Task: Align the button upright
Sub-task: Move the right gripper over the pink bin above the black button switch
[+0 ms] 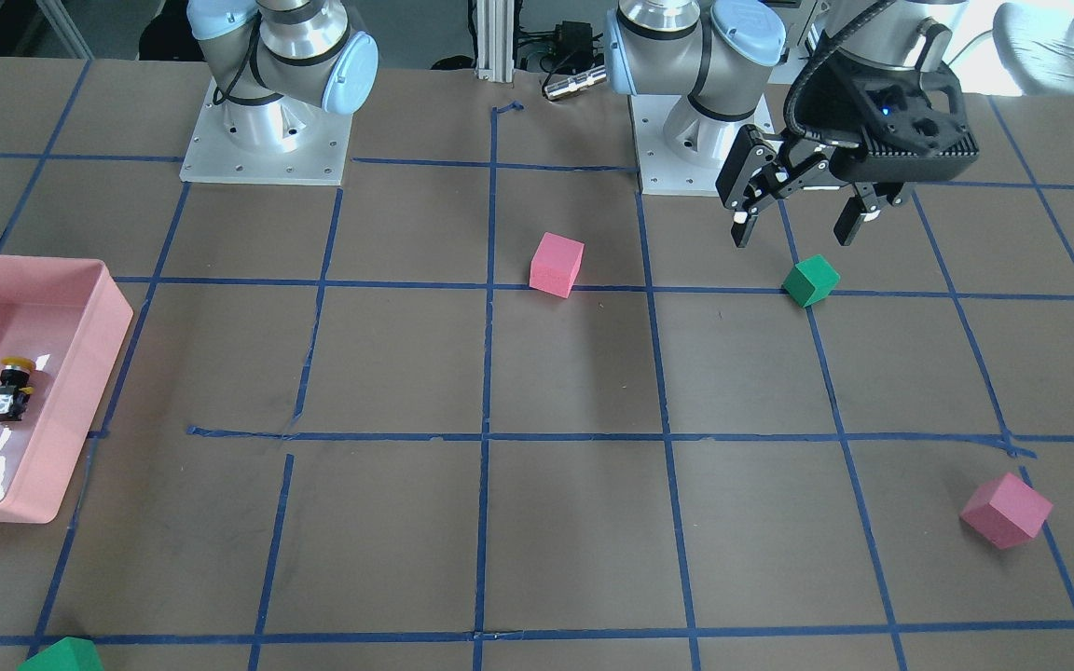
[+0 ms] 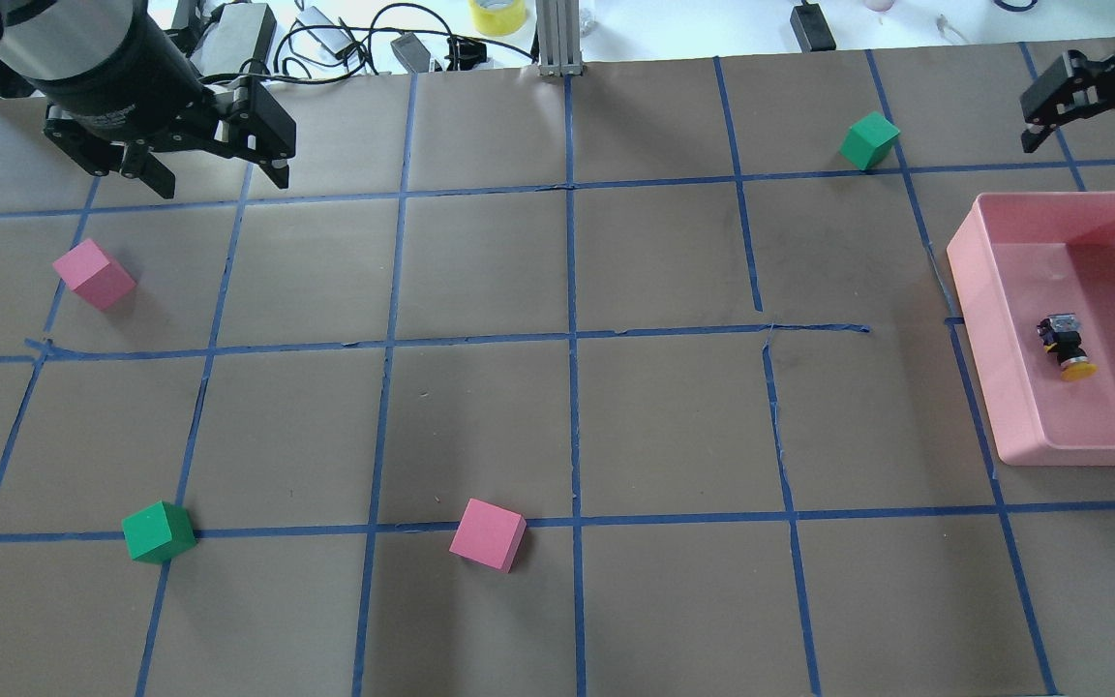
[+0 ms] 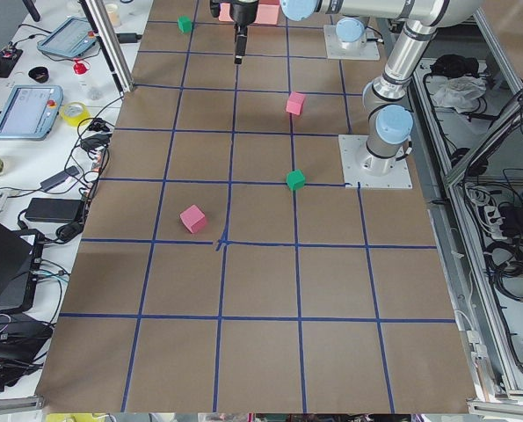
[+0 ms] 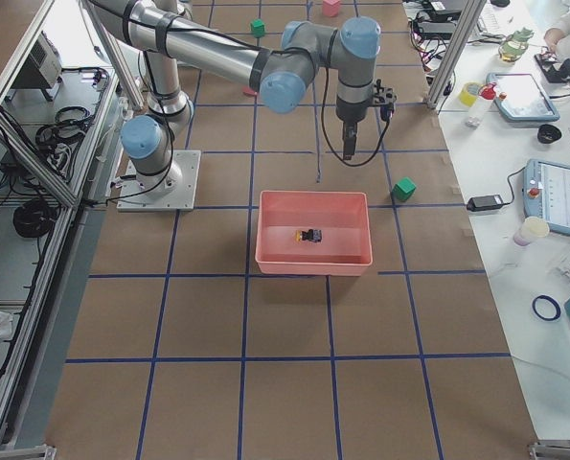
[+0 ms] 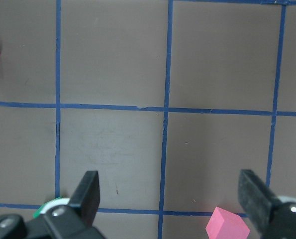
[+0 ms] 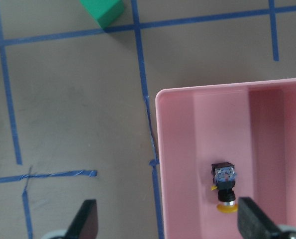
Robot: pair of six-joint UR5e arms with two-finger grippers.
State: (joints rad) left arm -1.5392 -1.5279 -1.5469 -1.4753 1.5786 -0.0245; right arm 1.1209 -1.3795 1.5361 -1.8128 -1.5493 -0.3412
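The button (image 2: 1067,344) lies on its side in the pink tray (image 2: 969,281) at the table's right. Its yellow cap points toward the robot's side and its silvery base away. It also shows in the front view (image 1: 7,391) and the right wrist view (image 6: 224,186). My right gripper (image 2: 1085,140) is open and empty, hanging above the table just beyond the tray's far edge. My left gripper (image 2: 221,184) is open and empty, high over the far left of the table, as the left wrist view (image 5: 171,196) shows.
Two pink foam cubes (image 2: 93,274) (image 2: 488,534) and two green ones (image 2: 159,530) (image 2: 869,140) lie on the brown, blue-taped table. The green cube at the far right sits close to the tray's far corner.
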